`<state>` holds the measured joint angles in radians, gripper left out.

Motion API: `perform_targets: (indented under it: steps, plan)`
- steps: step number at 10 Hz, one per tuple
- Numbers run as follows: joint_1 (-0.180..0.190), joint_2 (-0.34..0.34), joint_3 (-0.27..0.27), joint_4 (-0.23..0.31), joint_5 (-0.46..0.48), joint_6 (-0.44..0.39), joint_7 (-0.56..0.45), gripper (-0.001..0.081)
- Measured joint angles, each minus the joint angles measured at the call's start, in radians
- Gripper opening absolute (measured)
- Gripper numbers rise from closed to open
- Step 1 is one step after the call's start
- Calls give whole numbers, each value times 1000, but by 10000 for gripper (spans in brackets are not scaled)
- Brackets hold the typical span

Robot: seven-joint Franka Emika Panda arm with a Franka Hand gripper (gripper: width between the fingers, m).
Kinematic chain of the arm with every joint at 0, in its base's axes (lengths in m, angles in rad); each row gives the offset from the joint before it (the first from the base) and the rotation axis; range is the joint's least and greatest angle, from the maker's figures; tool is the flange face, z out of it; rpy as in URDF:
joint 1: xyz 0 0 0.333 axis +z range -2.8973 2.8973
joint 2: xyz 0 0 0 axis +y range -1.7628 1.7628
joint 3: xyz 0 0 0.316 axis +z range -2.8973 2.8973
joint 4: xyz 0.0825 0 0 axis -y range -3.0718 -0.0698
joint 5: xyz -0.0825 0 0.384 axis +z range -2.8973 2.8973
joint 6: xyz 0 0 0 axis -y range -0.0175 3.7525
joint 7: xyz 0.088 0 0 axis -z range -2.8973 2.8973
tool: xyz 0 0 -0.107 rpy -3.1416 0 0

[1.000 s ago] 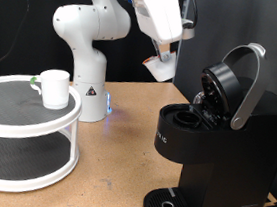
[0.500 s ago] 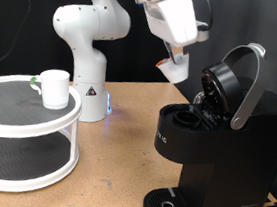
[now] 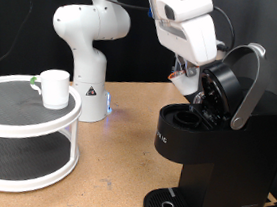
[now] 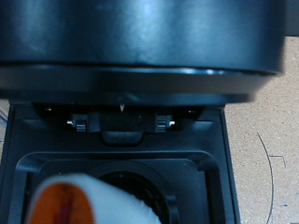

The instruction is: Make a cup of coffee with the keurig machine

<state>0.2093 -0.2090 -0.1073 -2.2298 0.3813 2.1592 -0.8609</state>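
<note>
with its lid raised, the keurig machine (image 3: 215, 142) stands on the wooden surface (image 3: 112, 161) at the exterior view's right, its pod chamber (image 4: 121, 187) exposed. a white two-tier stand (image 3: 24, 136) at the left carries the cup (image 3: 53, 88). the claw (image 3: 188, 81) hovers just over the chamber; a white, orange-topped pod (image 4: 84, 201) shows at its tip, though its grip i cannot tell.

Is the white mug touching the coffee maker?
Apart. The exterior view shows the mug on the round stand, with bare table before the coffee maker.
</note>
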Motion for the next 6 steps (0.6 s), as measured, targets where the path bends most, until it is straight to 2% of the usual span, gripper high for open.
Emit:
perform_targets:
  steps: [6]
  plan:
    - [0, 12, 22, -45, -1, 52, -22, 57]
